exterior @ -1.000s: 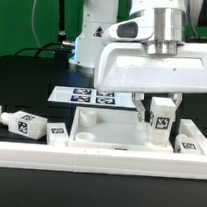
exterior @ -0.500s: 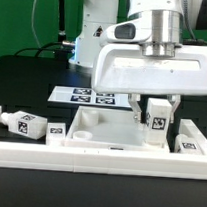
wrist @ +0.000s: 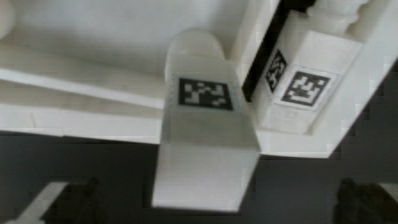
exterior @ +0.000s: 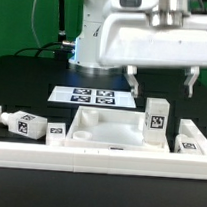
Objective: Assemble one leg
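One leg (exterior: 155,120), a short white post with a square tag on its side, stands upright in the tabletop's (exterior: 90,126) corner at the exterior view's right. My gripper (exterior: 163,81) is open and empty just above it, one finger on each side of the leg's top and apart from it. In the wrist view the leg (wrist: 205,110) runs down the middle, its tag facing the camera. The dark fingertips (wrist: 68,200) stand wide apart on either side of my gripper (wrist: 217,203).
Other legs lie at the exterior view's left (exterior: 28,125) and right (exterior: 192,146); the right one also shows in the wrist view (wrist: 306,90). The marker board (exterior: 92,95) lies behind the tabletop. A white rail (exterior: 98,159) runs along the front. The robot base stands behind.
The gripper was shut on the upright leg; it has let go, opened wide and risen. The leg stays standing in the tabletop's corner.
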`<control>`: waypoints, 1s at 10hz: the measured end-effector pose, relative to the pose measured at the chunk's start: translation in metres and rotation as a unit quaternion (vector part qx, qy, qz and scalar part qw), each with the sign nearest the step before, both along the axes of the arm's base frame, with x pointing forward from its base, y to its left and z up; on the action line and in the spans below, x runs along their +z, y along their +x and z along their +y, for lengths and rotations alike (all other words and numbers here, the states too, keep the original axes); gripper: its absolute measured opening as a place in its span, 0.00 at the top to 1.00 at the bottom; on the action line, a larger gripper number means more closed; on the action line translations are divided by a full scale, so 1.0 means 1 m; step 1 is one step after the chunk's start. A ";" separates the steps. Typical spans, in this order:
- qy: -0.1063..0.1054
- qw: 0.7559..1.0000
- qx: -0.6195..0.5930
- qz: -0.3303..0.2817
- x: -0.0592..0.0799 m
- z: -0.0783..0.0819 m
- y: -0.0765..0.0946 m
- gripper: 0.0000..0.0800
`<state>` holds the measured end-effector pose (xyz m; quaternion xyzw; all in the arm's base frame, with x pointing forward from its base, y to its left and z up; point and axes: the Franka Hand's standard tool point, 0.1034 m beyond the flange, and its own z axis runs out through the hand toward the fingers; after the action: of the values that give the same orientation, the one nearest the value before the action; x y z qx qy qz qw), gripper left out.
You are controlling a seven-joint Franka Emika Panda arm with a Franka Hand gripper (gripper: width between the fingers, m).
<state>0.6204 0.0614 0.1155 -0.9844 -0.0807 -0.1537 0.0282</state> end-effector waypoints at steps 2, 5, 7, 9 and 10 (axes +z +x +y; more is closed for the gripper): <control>-0.003 1.000 0.000 -0.002 -0.003 -0.001 0.001 0.19; -0.019 0.993 0.031 0.116 -0.004 -0.011 -0.007 0.19; -0.044 0.990 0.032 0.131 0.002 -0.023 -0.001 0.19; -0.043 0.990 0.032 0.131 0.000 -0.023 -0.002 0.19; -0.043 0.990 0.032 0.131 0.000 -0.023 -0.002 0.19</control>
<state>0.6182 0.0382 0.1159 -0.9933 -0.1142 -0.0183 0.0006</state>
